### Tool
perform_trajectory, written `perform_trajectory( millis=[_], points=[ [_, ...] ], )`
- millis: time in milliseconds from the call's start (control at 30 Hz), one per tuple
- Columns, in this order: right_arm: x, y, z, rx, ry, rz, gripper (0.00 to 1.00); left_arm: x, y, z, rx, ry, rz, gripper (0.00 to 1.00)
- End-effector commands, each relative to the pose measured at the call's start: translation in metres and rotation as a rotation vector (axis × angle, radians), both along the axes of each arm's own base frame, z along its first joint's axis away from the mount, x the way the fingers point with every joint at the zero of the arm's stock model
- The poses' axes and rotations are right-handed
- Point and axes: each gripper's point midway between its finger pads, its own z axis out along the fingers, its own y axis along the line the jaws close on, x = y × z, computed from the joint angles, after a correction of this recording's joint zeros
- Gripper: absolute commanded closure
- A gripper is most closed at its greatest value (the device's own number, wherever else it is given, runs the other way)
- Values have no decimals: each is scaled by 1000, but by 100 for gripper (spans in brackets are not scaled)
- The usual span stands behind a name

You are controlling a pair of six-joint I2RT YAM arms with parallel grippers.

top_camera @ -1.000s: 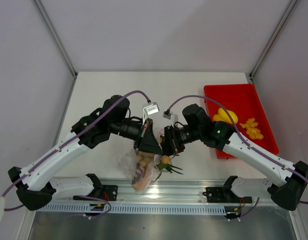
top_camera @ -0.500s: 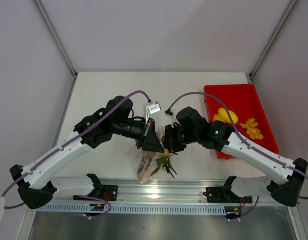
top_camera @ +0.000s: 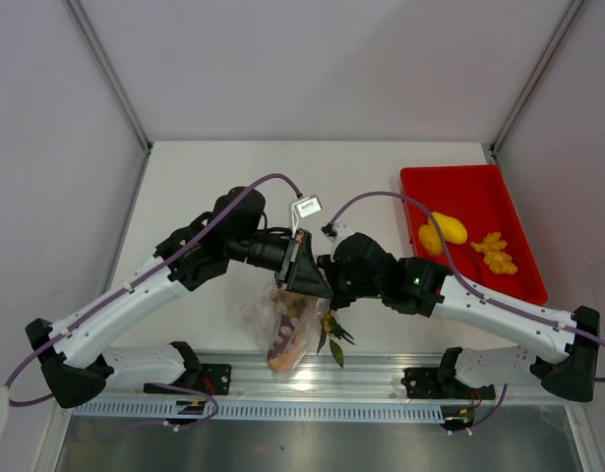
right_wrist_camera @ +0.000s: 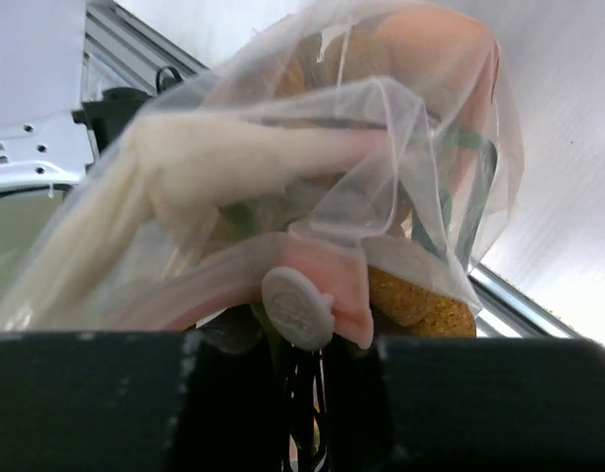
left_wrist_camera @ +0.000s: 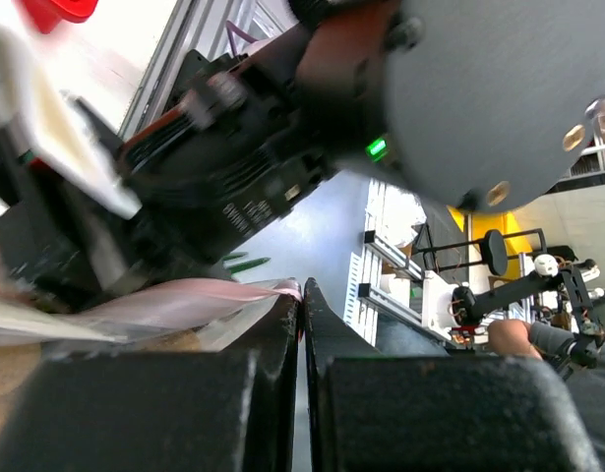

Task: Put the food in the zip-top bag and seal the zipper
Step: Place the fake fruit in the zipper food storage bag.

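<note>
1. While several toy foods already sit inside the clear, floppy plastic zip-top bag (top_camera: pixel 282 329) printed with whitish dots, the task looks only partly done. A smooth yellow toy pepper or lemon (top_camera: pixel 443 229) and a knobbly yellow toy food (top_camera: pixel 496 253) lie in the red rectangular plastic tray (top_camera: pixel 420 179), well apart from the bag.
2. The bag hangs between the two arms near the front edge of the white table (top_camera: pixel 213 187), bulging with orange and dark pieces. Long green onion leaves (top_camera: pixel 333 339) show just beside it; whether they are fully inside I cannot tell.
3. The left gripper (left_wrist_camera: pixel 302 295) has its fingers pressed together on the bag's top edge.
4. The right gripper (right_wrist_camera: pixel 302 344) appears clamped on the thin pink-red zipper strip (right_wrist_camera: pixel 327 280), at its round slider tab (right_wrist_camera: pixel 295 307).
5. The remaining food and the sealing seem left to do.
</note>
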Motion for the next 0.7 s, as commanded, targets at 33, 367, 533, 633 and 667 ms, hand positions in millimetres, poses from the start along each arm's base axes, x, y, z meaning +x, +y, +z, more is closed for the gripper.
perform_trajectory(
  millis=[33,367,533,633,667],
  points=[
    [13,-15,24,29,-86,-84,73,-6,2,20,-58,-75,-10,99],
    [-37,5,50,215,57,126,100,10,-1,6,-23,-90,68,99],
    [-31,27,29,258,155,55,100,5,-5,14,-63,-72,33,99],
    [-22,34,13,239,211,-32,100,4,-6,17,-70,-72,26,100],
    [-20,33,7,229,221,-61,100,4,-5,17,-70,-73,22,99]
  ],
)
